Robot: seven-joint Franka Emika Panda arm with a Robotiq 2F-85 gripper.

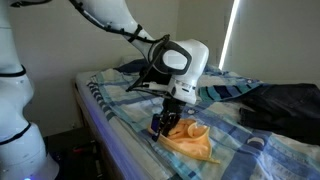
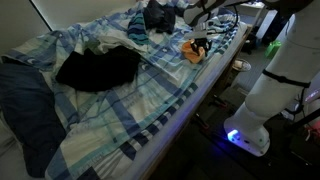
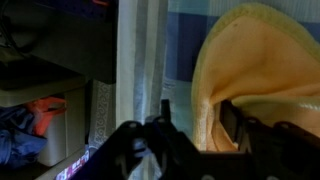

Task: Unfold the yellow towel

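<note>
The yellow towel (image 1: 192, 142) rests on the blue plaid bedsheet (image 2: 150, 115) that fills most of the frame. Dark clothing (image 2: 95, 68) lies left of centre, well apart. The towel is partly spread at lower centre. The gripper (image 3: 197, 125) straddles the towel's edge, fingers spread. This looks like the releasing step. Next it should let go of that edge, then lift away empty.

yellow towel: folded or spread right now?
Partly spread. In an exterior view the yellow towel lies mostly flat on the plaid bedsheet, with a bunched lump beside the gripper.
</note>
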